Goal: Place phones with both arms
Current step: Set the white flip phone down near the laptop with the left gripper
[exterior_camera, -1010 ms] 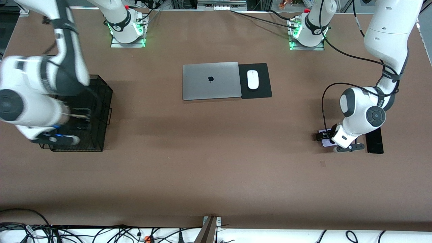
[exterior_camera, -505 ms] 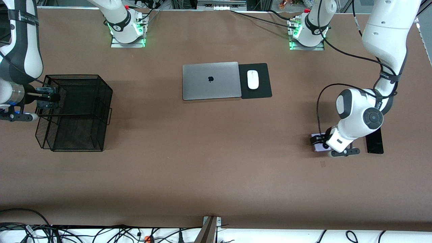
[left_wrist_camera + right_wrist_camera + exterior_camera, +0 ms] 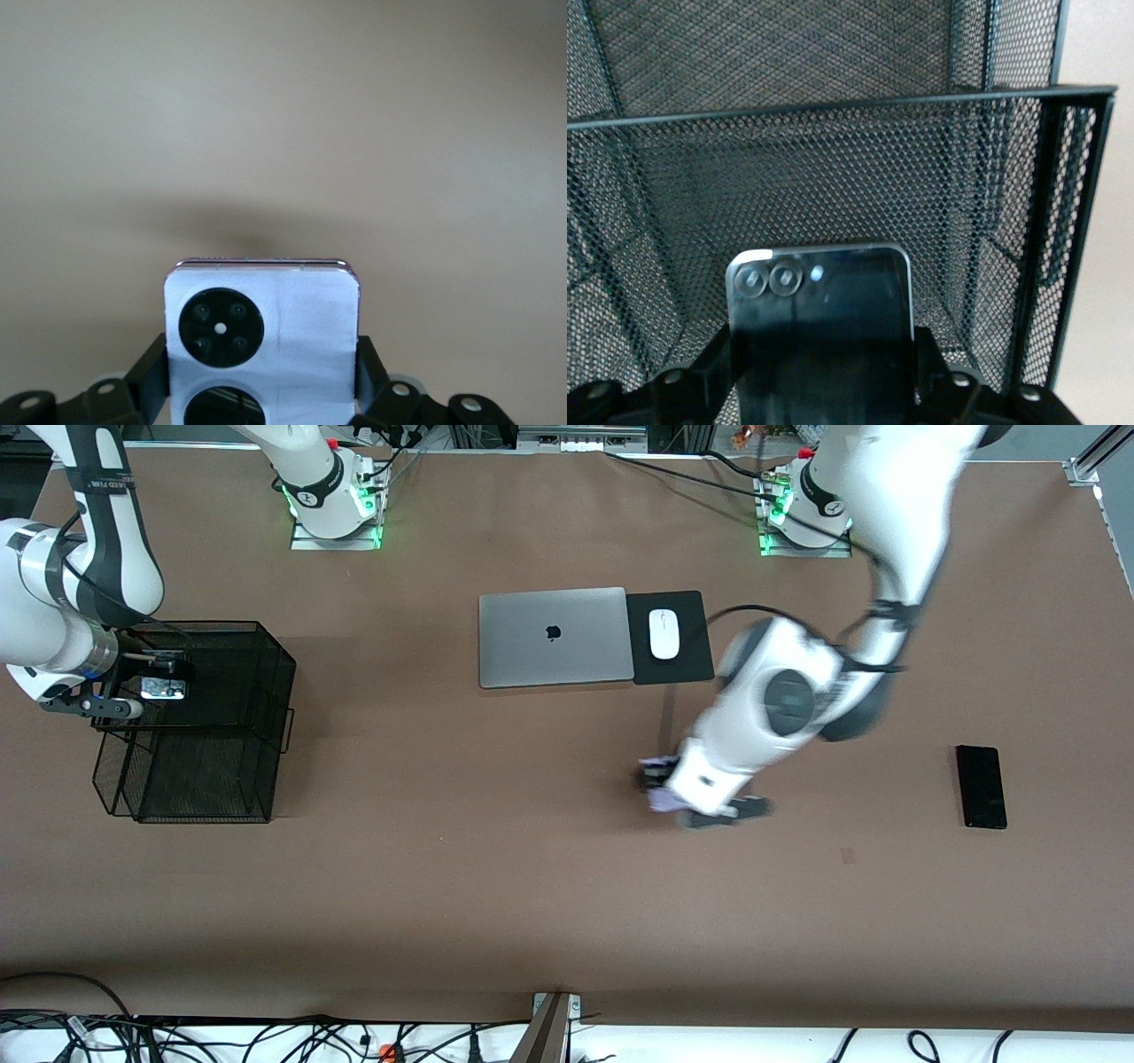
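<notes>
My left gripper (image 3: 660,788) is shut on the lavender-white phone (image 3: 659,799) with two black circles and holds it over bare table in the middle; the left wrist view shows the phone (image 3: 292,328) between the fingers (image 3: 146,376). My right gripper (image 3: 164,677) is letting go of the black folded phone (image 3: 163,688) over the black mesh basket (image 3: 257,717); the right wrist view shows this phone (image 3: 824,336) above the basket's inside (image 3: 833,159). The long slim black phone (image 3: 981,786) lies flat toward the left arm's end of the table.
A closed grey laptop (image 3: 554,636) lies mid-table near the bases, beside a black pad (image 3: 687,664) with a white mouse (image 3: 663,634). Cables run along the table's near edge.
My left arm has lifted the lavender-white phone from beside the slim black phone and swung it toward the table's middle. My right gripper has shifted over the basket with the black folded phone.
</notes>
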{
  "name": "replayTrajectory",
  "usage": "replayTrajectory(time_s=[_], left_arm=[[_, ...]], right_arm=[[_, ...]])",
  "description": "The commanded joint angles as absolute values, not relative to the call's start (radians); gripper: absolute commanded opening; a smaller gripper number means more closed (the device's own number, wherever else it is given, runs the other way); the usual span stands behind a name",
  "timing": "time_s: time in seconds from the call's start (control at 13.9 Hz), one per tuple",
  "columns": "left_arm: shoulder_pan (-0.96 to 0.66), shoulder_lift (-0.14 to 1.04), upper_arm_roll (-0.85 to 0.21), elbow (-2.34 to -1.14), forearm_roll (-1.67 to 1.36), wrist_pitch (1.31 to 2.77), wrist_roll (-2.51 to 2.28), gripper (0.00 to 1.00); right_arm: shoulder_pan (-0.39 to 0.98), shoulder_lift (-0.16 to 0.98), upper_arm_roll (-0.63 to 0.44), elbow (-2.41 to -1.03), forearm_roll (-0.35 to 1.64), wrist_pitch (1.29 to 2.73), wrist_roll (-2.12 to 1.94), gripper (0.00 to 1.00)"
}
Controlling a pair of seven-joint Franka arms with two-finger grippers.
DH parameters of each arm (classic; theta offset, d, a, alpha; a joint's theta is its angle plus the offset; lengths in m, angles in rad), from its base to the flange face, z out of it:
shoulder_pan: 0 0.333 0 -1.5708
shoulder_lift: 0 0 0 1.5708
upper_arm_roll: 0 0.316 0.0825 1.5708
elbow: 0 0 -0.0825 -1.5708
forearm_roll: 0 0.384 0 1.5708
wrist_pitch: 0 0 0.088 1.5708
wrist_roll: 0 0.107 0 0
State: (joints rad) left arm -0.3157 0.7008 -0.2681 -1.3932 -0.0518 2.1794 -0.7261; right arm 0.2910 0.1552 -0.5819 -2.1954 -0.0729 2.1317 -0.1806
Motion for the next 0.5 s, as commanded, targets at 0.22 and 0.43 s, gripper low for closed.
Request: replayTrajectory(time_s=[0.22,0.43], left_arm=[[-0.587,0.989,-0.137,-1.117,-0.063,2.393,-0.828,0.0],[-0.692,1.031,-0.045,-1.114,-0.063,2.431,-0.839,0.01]], right_arm=[[0.314,0.115,-0.584,-1.963,-0.067,1.868,-0.195,1.0],[0.345,0.158,-0.581,-1.733,-0.066,1.651,-0.199,1.0]])
